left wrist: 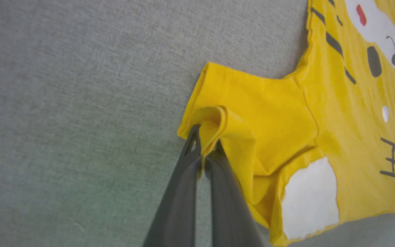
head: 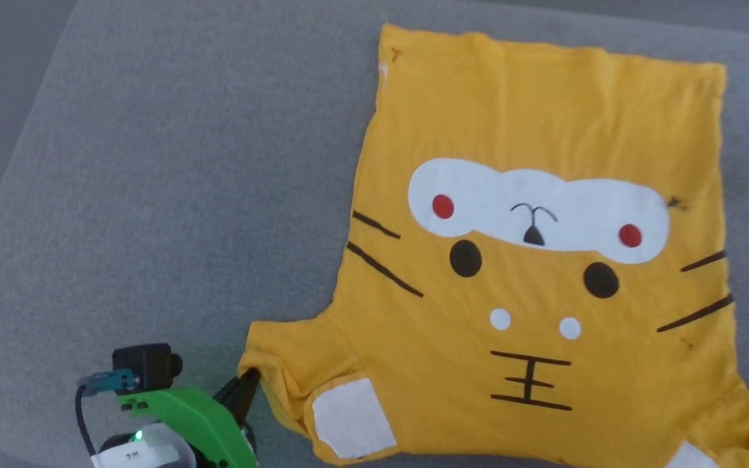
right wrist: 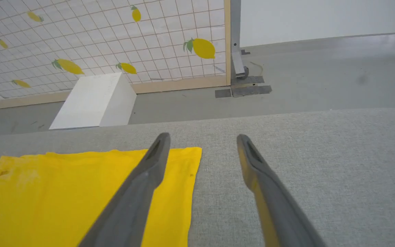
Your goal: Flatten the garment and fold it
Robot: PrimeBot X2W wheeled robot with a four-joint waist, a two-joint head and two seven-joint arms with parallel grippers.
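Note:
The garment (head: 543, 130) is a yellow T-shirt with a cat face print, spread flat on the grey cloth surface, its hem toward the far side. My left gripper (head: 249, 380) sits at the lower left, shut on the rolled cuff of the near left sleeve (head: 283, 351). In the left wrist view the two dark fingers (left wrist: 187, 171) pinch that folded sleeve edge of the garment (left wrist: 269, 113). My right gripper (right wrist: 202, 140) hangs open above the surface, with nothing between its fingers, short of a far corner of the garment (right wrist: 63, 192).
The grey padded surface (head: 153, 195) stretches wide to the left of the shirt. Beyond its far edge, the right wrist view has a white box (right wrist: 94, 99) on the floor, a lemon-patterned panel (right wrist: 115, 34) and a metal post (right wrist: 237, 41).

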